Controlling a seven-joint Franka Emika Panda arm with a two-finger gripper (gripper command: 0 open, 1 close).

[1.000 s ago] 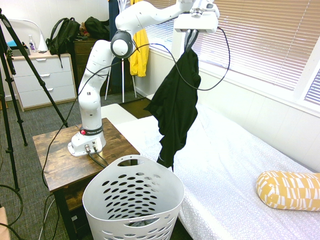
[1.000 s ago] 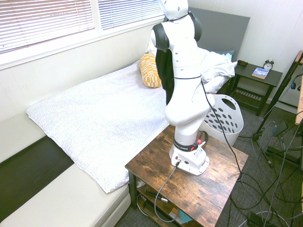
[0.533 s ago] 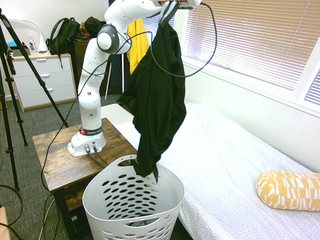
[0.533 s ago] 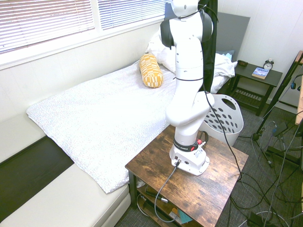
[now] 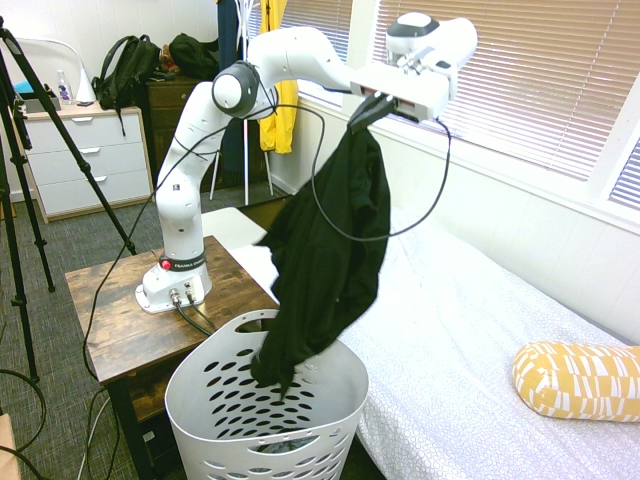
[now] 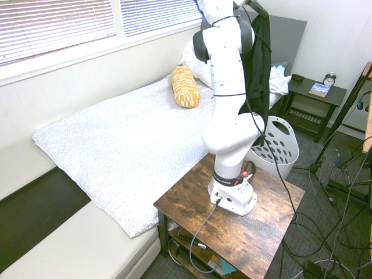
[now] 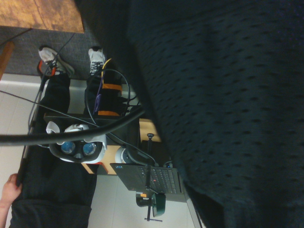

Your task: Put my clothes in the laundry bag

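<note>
Jaws are clamping shut on the top edge of the black garment (image 5: 335,260); gripper (image 5: 366,110) is sitting high over the near edge of the bed (image 5: 470,320), tilted somewhat below level. Fingers are plainly visible above the bunched fabric in the first exterior view, and the cloth is clearly hanging from that pinch point.

From the pinch, the garment is hanging as one long floppy strip, long axis near vertical but slanting down toward the laundry basket (image 5: 205,410). Its lowest tip is dipping just inside the basket's rim on the bed side; most of the cloth is above the rim, not yet in.

Key relation: the basket mouth is lying below the gripper and offset from it toward the wooden table (image 5: 110,320), so the pinch point isn't plumb over the centre of the opening. My read: the gripper needs to come across over the mouth and lower before letting go, otherwise the upper part may drape over the rim or slide onto the bed.

Second exterior view: garment (image 6: 257,70) is hanging behind the arm, basket (image 6: 279,152) beyond the table. Wrist view is mostly filled with black mesh-like fabric (image 7: 223,104). Yellow patterned pillow (image 5: 575,378) is lying well apart, no interference.
</note>
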